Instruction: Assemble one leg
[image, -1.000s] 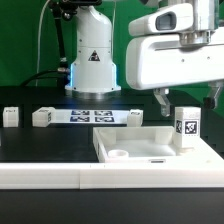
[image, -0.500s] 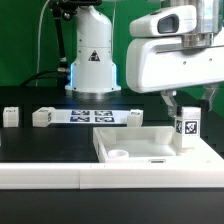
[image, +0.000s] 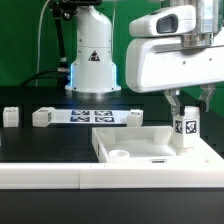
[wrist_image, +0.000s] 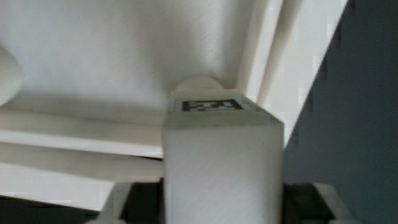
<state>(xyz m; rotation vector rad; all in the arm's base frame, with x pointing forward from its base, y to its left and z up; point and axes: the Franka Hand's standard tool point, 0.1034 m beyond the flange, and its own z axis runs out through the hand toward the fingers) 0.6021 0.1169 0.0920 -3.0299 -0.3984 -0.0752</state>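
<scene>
On the exterior view's right, the leg (image: 186, 128) stands upright at the near right-hand corner of the flat white tray-like panel (image: 150, 146), its tag facing the camera. Its foot meets that corner (whether it is seated in a socket cannot be told from this angle). The pincer (image: 187, 110) comes down from above and straddles the top of the leg, one dark finger showing on each side. The panel lies flat on the black bench (image: 40, 140) and shows one round socket (image: 118, 155) at its near corner toward the exterior view's left. Behind the panel, the marker board (image: 88, 115) lies flat on the bench. Three loose white parts sit in line with it: one (image: 10, 115) at the far left edge of the exterior view, one (image: 42, 117) just beside the board's left end, and one (image: 132, 117) at its right end. The robot base (image: 93, 60) stands behind the board.

Wrist view: the leg (wrist_image: 222, 150) fills the middle of the frame, lengthwise, with a tag near its far end. The pincer (wrist_image: 222, 207) is clamped on the leg, with the dark fingers (wrist_image: 139, 205) pressed against its two opposite sides and no gap visible on either side. Beyond the leg, white walls of the panel (wrist_image: 107, 80) are in view (blurred, detail not legible).
</scene>
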